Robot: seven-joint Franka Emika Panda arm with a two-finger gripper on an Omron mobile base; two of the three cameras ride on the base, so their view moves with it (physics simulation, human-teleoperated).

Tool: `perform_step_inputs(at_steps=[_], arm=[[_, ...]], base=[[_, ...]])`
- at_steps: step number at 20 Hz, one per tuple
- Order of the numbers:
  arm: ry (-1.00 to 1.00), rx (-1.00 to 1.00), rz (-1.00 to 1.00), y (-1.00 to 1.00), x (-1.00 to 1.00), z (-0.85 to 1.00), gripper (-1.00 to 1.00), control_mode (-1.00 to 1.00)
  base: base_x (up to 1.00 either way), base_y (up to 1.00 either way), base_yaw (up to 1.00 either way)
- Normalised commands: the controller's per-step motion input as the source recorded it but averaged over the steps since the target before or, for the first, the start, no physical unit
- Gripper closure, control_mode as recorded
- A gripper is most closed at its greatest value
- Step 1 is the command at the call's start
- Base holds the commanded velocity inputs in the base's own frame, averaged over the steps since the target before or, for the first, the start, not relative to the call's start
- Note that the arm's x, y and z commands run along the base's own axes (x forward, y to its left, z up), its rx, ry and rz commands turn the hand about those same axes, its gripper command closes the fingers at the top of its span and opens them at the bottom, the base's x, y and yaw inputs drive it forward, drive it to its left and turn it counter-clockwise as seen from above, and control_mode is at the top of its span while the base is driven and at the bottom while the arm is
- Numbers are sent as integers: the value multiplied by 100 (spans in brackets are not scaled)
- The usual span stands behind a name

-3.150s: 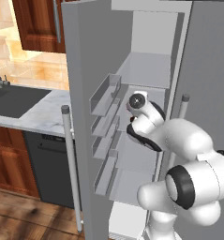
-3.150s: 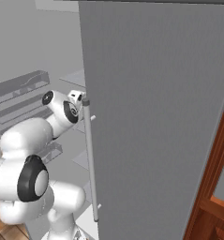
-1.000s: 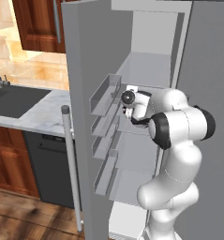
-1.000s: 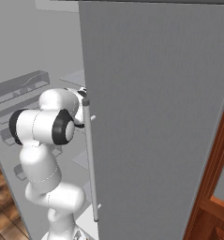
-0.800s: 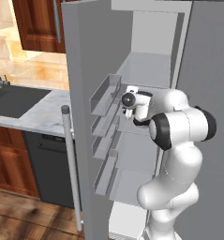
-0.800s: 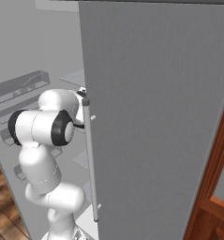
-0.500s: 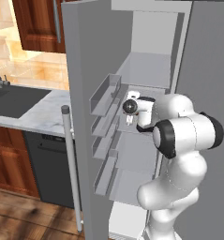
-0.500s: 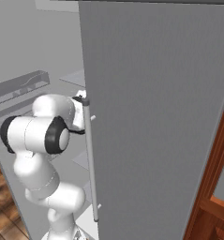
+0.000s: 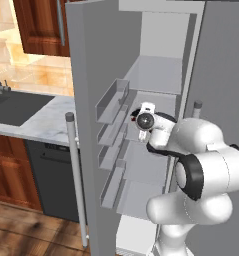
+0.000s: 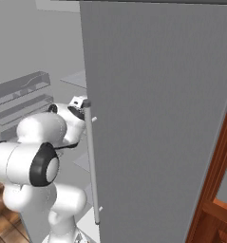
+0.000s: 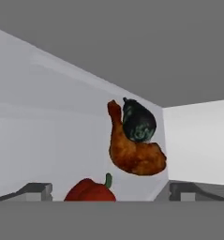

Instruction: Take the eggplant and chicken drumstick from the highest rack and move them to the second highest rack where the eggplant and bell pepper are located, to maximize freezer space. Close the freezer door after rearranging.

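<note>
**Backing away from second-highest-rack items**

In the hand view, the chicken drumstick (image 11: pixel 134 152) and dark eggplant (image 11: pixel 138 123) lie touching, eggplant on top, ahead of my pincer (image 11: pixel 108 190). A red bell pepper (image 11: pixel 91 191) sits nearer. I judge the eggplant smooth, firm, likely slippery: grasp across its middle. Drumstick: grip the thick end. Pincer fully open, holding nothing, inside the freezer (image 9: pixel 156 80).

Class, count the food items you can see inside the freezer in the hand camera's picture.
3: a chicken drumstick in the middle, a dark eggplant against its upper part, a red bell pepper lower left. Others may be hidden.
</note>
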Motion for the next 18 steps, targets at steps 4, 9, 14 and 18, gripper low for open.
perform_step_inputs(at_steps=[4, 9, 14, 18], arm=[[29, 9, 0, 5, -53, 65, -100, -100], [26, 8, 0, 7, -56, 72, -100, -100], [16, 3, 0, 11, -63, 68, -100, -100], [17, 2, -1, 17, -79, 39, -100, -100]], base=[[0, 0, 0], [0, 0, 0], [0, 0, 0], [0, 0, 0]])
